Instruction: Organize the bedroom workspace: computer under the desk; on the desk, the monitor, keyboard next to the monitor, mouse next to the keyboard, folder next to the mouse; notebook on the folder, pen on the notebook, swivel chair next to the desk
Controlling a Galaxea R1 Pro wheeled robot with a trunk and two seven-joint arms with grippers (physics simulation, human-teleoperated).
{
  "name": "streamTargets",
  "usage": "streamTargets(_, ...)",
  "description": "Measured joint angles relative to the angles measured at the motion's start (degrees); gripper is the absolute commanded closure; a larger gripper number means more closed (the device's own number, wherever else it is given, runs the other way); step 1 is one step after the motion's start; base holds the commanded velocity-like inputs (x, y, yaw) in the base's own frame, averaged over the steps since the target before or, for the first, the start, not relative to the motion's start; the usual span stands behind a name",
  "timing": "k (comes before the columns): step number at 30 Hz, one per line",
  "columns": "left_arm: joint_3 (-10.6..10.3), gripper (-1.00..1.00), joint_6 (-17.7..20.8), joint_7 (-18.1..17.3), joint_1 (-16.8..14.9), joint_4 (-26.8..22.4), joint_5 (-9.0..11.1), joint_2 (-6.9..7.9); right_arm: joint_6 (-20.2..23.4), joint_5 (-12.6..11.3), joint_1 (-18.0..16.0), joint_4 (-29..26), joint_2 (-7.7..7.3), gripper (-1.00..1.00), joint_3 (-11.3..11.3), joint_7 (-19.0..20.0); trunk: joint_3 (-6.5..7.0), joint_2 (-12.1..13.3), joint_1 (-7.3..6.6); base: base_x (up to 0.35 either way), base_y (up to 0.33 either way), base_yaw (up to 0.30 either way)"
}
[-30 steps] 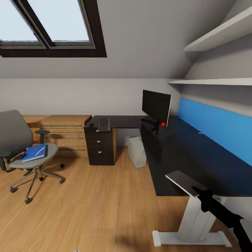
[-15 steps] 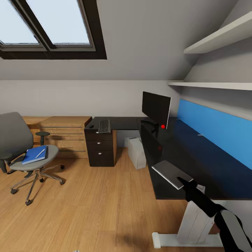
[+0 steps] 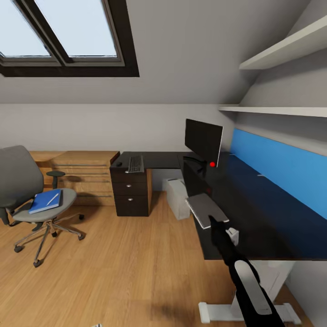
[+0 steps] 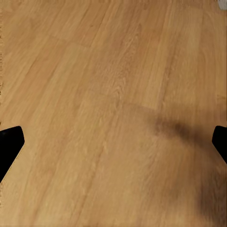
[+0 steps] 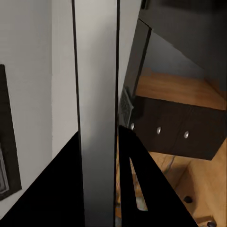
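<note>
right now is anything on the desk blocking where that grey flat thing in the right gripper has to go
Nothing visible does. The right gripper holds the grey flat thing over the desk's near edge, and the dark surface from there to the monitor is bare.

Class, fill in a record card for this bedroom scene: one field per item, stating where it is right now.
Monitor: upright on the desk
Keyboard: on the desk's drawer end, mouse beside it
Computer: on the floor under the desk
Folder: grey, gripped by the right pincer at the desk's edge
Notebook: blue, on the swivel chair seat, pen on top
Left pincer: open, over wooden floor
</note>
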Motion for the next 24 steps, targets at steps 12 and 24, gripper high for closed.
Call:
streamTargets(12, -0.48, -1.0, -0.03, 0.0, 0.01, 0.21, -0.05, -0.06, -15.0, 2.71, 0.35, 0.99, -0.7, 1.0, 5.96, 2.68, 0.0, 0.0, -0.02, 0.174, 0.269, 0.0)
streamTargets(24, -0.6, -1.0, -0.03, -0.02, 0.0, 0.39, -0.03, -0.09, -15.64, 2.66, 1.56, -2.17, -1.02, 1.0, 6.24, 2.74, 0.0, 0.0, -0.02, 0.238, 0.266, 0.0)
